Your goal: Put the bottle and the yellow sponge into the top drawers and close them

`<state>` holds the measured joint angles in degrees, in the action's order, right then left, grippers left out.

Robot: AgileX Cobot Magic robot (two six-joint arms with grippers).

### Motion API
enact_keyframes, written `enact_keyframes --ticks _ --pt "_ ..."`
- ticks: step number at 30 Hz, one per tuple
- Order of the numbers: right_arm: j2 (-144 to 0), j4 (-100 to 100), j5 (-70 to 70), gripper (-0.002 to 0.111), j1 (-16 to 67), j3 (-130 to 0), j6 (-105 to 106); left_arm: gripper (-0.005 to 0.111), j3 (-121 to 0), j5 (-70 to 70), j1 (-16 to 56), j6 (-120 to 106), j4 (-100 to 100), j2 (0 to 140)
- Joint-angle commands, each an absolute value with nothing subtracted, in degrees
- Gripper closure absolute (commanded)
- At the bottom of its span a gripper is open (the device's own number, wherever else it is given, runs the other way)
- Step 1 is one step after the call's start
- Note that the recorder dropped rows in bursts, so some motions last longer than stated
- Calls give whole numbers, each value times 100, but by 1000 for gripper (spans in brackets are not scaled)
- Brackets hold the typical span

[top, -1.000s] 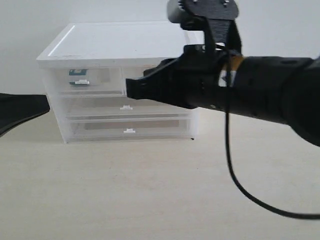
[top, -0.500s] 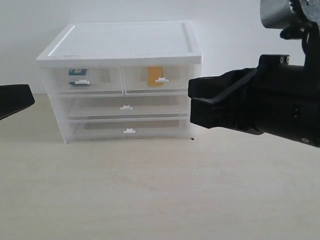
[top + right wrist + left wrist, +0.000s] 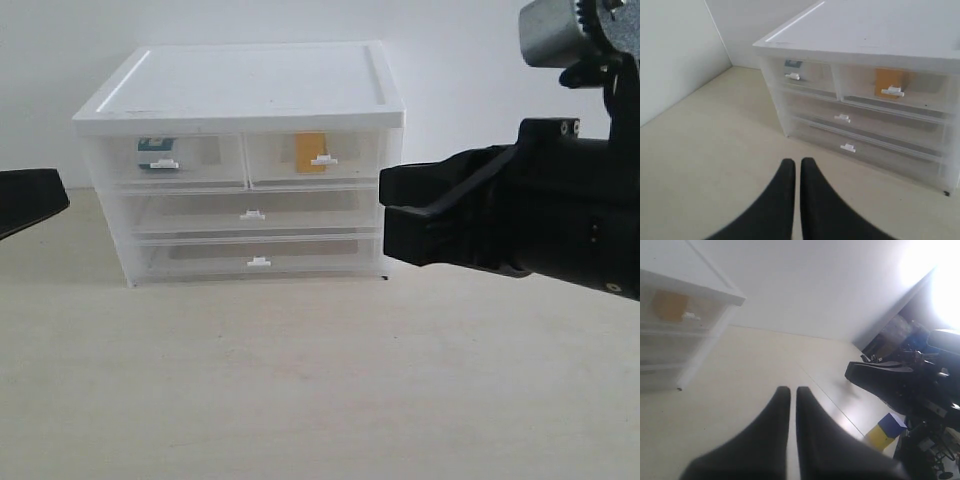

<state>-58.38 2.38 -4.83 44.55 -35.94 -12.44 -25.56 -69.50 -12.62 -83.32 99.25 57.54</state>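
The bottle (image 3: 156,150) sits inside the left one of the top drawers (image 3: 215,165). I see its teal-blue and white label through the translucent front, just behind the white clip handle (image 3: 163,163). The yellow sponge (image 3: 309,152) is in the right top drawer (image 3: 358,160), standing as an orange-yellow block behind that drawer's handle (image 3: 322,159). It also shows through the plastic in my right wrist view (image 3: 889,82) and, more blurred, in the left wrist view (image 3: 670,305). Both top drawer fronts look flush with the front of the unit (image 3: 250,85), as do the two full-width drawers (image 3: 252,225) below them.

The unit stands on the far side of the pale table (image 3: 300,390), against a plain white wall.

The right gripper (image 3: 392,213) hangs in the air just right of the unit and nearer to me, clear of it, with its tip pointing left. In the wrist view its fingers (image 3: 785,185) lie pressed together with only a thin slit between them, and they hold nothing.

The left gripper (image 3: 30,200) pokes in at the left edge, well apart from the unit. Its fingers (image 3: 777,410) are likewise drawn together and empty above the bare table.
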Motion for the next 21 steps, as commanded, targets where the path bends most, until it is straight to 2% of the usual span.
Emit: enact_keyframes --ticks 1,5,15,21 --pt "-5780 240 -493 108 4451 -3583 -1253 103 -2520 -6996 -1194 -8276 9995 5657" --pt "-5780 240 -493 108 4451 -3583 -1253 103 -2520 -6944 -1193 -8600 9995 5179" --pt "-5780 240 -493 108 4451 -3583 -1253 103 -2196 -2343 -121 -9217 9995 2867" --pt "-5780 240 -493 108 4451 -3583 -1253 103 -1938 -696 459 -9256 9995 1716"
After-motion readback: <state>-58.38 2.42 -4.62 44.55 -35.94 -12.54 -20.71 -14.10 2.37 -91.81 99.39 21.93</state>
